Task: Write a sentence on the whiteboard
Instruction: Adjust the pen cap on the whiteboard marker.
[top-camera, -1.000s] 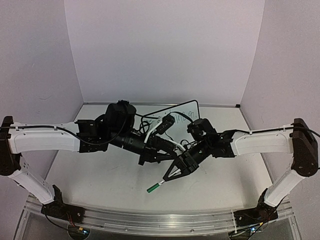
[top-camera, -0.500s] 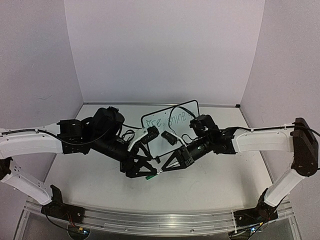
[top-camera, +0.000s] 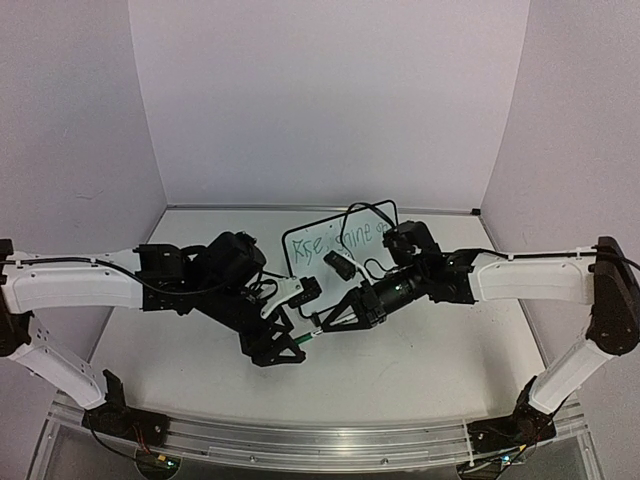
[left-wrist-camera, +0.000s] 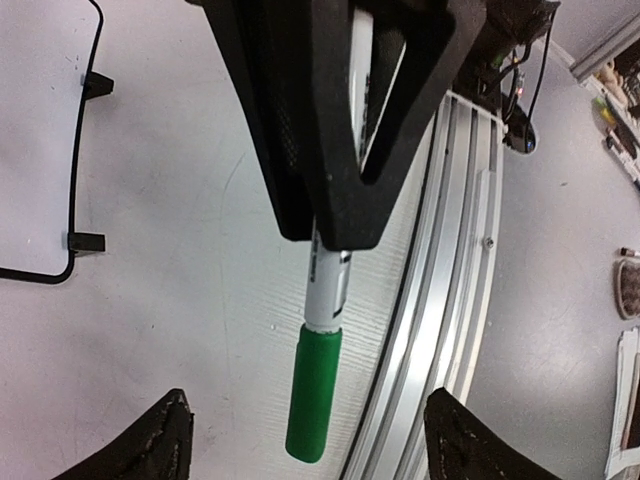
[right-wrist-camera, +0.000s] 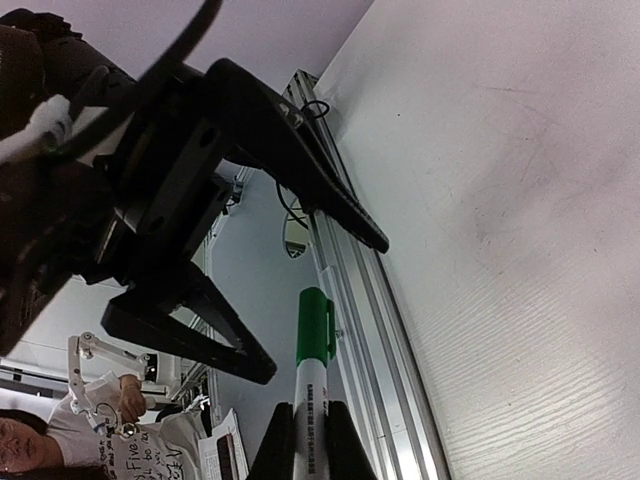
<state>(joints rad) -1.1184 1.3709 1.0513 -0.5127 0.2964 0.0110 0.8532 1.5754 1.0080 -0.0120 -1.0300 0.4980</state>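
Note:
The whiteboard (top-camera: 318, 228) stands at the back middle of the table, and the green sentence (top-camera: 335, 243) runs across it. My right gripper (top-camera: 326, 324) (right-wrist-camera: 308, 432) is shut on the white barrel of a marker (right-wrist-camera: 312, 375) (left-wrist-camera: 326, 285). The marker's green cap (left-wrist-camera: 313, 392) (top-camera: 306, 340) points at my left gripper. My left gripper (top-camera: 288, 349) (left-wrist-camera: 310, 445) is open, its fingertips (left-wrist-camera: 160, 440) wide on either side of the cap's end without touching it. In the left wrist view the board's black frame and a foot (left-wrist-camera: 88, 240) show at the left.
The aluminium rail (left-wrist-camera: 450, 260) along the table's near edge runs well in front of both grippers. Black cables (top-camera: 365, 215) loop over the right arm in front of the whiteboard. Purple walls close in the back and both sides.
My left gripper has opened and dropped from beside the whiteboard to the marker's cap end. My right gripper has carried the marker up and left towards it.

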